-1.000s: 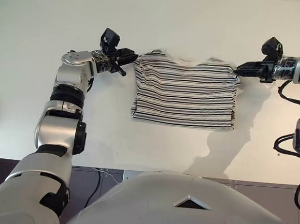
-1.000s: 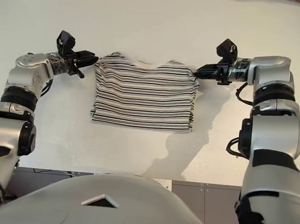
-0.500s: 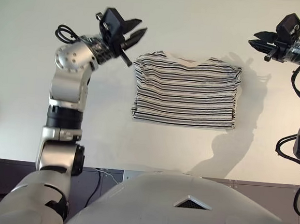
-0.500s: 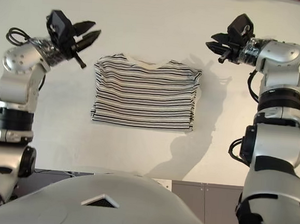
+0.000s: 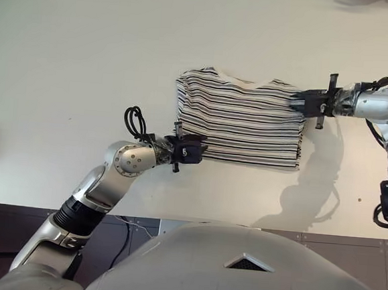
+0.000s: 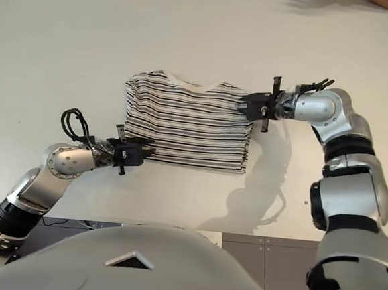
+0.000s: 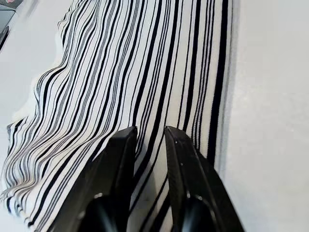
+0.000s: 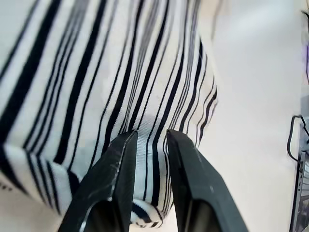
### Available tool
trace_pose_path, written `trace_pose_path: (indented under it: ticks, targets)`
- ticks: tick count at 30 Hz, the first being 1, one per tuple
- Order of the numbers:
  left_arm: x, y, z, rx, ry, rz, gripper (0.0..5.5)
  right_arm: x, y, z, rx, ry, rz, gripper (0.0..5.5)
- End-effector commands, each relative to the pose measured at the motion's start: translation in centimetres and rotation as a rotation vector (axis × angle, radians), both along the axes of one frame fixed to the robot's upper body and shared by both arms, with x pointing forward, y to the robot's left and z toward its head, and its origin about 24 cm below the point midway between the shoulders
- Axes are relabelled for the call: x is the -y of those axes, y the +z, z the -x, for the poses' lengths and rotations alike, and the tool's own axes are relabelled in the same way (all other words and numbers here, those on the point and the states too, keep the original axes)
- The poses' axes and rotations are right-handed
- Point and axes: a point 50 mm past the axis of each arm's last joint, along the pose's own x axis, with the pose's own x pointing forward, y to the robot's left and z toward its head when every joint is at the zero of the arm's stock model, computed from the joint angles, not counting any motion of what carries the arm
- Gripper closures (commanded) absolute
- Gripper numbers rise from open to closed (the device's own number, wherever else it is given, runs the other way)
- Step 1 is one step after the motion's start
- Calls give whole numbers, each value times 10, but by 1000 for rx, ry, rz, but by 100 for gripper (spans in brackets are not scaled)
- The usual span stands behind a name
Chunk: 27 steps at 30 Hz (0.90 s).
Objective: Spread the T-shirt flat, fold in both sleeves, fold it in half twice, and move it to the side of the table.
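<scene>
The black-and-white striped T-shirt (image 5: 240, 118) lies folded into a rectangle at the middle of the white table (image 5: 87, 56), its neckline on the far side. My left gripper (image 5: 192, 151) sits low at the shirt's near-left corner. In the left wrist view its fingers (image 7: 120, 150) are slightly open on the striped cloth. My right gripper (image 5: 306, 103) is at the far-right corner, and the right wrist view has a fold of the fabric (image 8: 145, 87) showing between its nearly closed fingertips (image 8: 186, 150).
Bare white tabletop spreads wide to the left of the shirt and beyond it, with a narrower strip on the right. The table's near edge (image 5: 175, 219) runs just below my left forearm. A black cable loop (image 5: 134, 121) sticks up from the left wrist.
Both grippers were raised and open half a second ago. They have dropped back to the shirt, the left to its near-left corner, the right to its far-right corner, and are still slightly open on the cloth.
</scene>
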Motion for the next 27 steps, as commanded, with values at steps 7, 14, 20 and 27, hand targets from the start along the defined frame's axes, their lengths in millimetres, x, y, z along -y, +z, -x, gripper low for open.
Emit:
trace_pose_path:
  ticks: [7,14,20,27]
  targets:
    - [-59,-3,-36,39,-248,-256,444,-25,-10,75,-416,278,61,439]
    - [-70,24,-103,224,-435,-344,444,-70,17,104,-657,263,-53,439]
    - [-61,43,-134,413,-397,-269,444,-88,73,42,-548,143,-231,439]
    - [-45,58,-151,469,-68,114,444,-106,33,-28,-296,-95,-343,439]
